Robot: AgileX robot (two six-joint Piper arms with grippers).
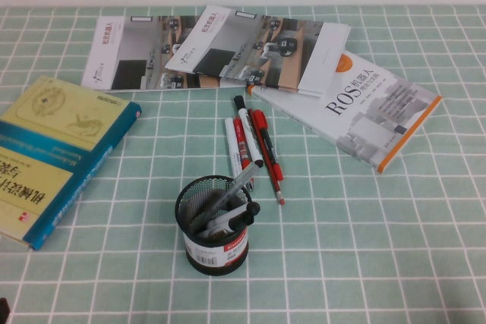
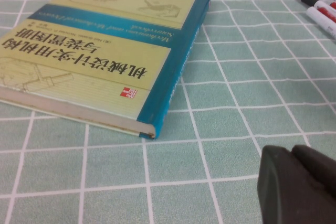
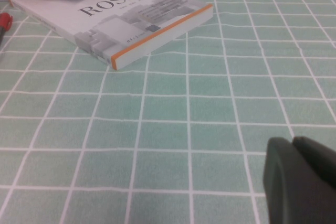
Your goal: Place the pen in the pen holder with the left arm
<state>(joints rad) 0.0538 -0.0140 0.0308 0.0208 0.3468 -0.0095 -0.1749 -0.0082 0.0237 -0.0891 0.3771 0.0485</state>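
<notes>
The black wire-mesh pen holder [image 1: 213, 225] stands upright in the middle of the table. The slim silvery-grey pen [image 1: 234, 186] leans inside it, its top end sticking out over the far right rim. A white marker with a black cap [image 1: 231, 220] also lies in the cup. My left gripper [image 2: 292, 151] is shut and empty, low over the cloth near a yellow-and-teal book [image 2: 94, 51], well left of the holder. My right gripper [image 3: 292, 141] is shut and empty over bare cloth, near the ROS book [image 3: 131, 19].
Red-and-white markers [image 1: 241, 136] and a thin red pen [image 1: 272, 166] lie just behind the holder. The yellow-and-teal book [image 1: 53, 149] lies at the left, magazines [image 1: 220, 47] at the back, the ROS book [image 1: 364, 108] at the right. A green checked cloth [image 1: 364, 248] covers the table.
</notes>
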